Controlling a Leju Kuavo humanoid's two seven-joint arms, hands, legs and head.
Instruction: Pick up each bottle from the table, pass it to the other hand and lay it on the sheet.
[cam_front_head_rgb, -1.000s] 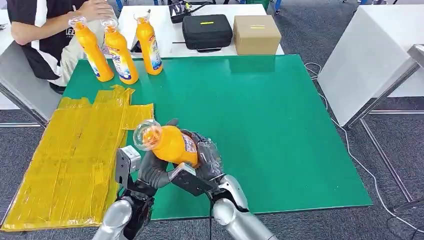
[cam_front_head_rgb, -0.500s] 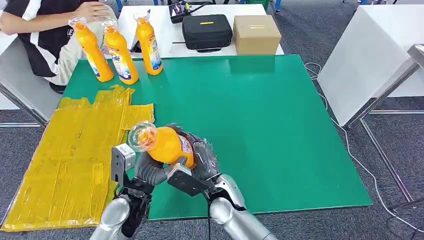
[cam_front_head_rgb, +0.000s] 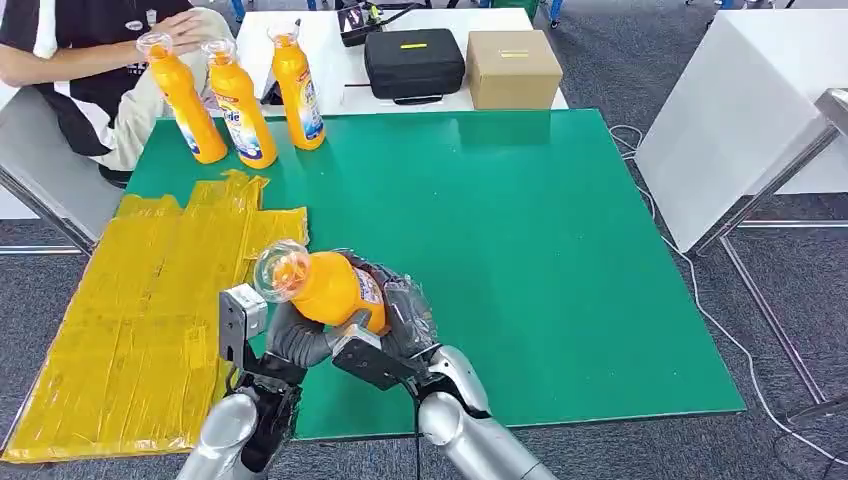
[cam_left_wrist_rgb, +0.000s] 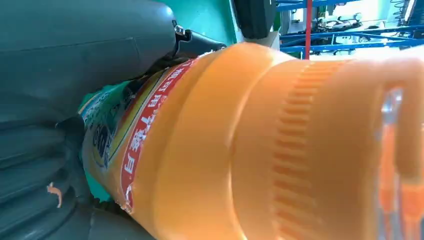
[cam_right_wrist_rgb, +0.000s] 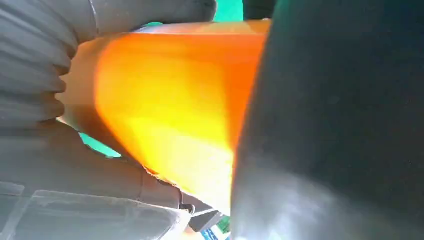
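While three bottles (cam_front_head_rgb: 238, 98) stand upright beyond, black case (cam_front_head_rgb: 414, 62), cardboard box (cam_front_head_rgb: 513, 68).

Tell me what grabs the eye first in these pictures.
An orange bottle lies tilted between both hands at the green table's near edge, the left hand under it and the right hand at its base. Three more orange bottles stand at the far left corner, and a yellow sheet covers the table's left side.
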